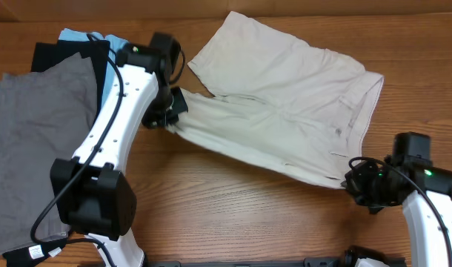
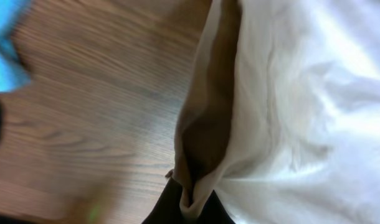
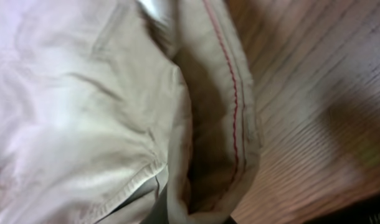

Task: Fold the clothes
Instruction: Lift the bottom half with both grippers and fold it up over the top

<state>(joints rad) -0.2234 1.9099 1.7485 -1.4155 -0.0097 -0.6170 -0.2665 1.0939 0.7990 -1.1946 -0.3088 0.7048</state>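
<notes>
Clothes: pale beige shorts (image 1: 285,96) lie spread on the desk (image 1: 233,215), right of centre in the overhead view, with the waistband to the right and both legs pointing left.
Far leg: lies flat, with its hem towards the upper left.
Near leg: drawn out in a long band between the two arms, creased along its length.
Left arm (image 1: 115,126): reaches from the lower left across to the near leg's hem.
Left jaws: together, clamped on a pinch of the hem; in the left wrist view the cloth (image 2: 302,112) gathers into a narrow fold between the dark fingers at the bottom edge, its shaded inner face showing.
Right arm (image 1: 426,215): stands at the lower right, its head at the near corner of the waistband end.
Right jaws: together, clamped on the shorts' edge; in the right wrist view a folded edge (image 3: 84,124) with a line of red stitching (image 3: 230,93) runs down to the fingers.
Other garments: grey shorts (image 1: 33,148), a black piece (image 1: 63,52) and a light blue garment (image 1: 111,44) lie stacked at the left edge, apart from the beige shorts.
</notes>
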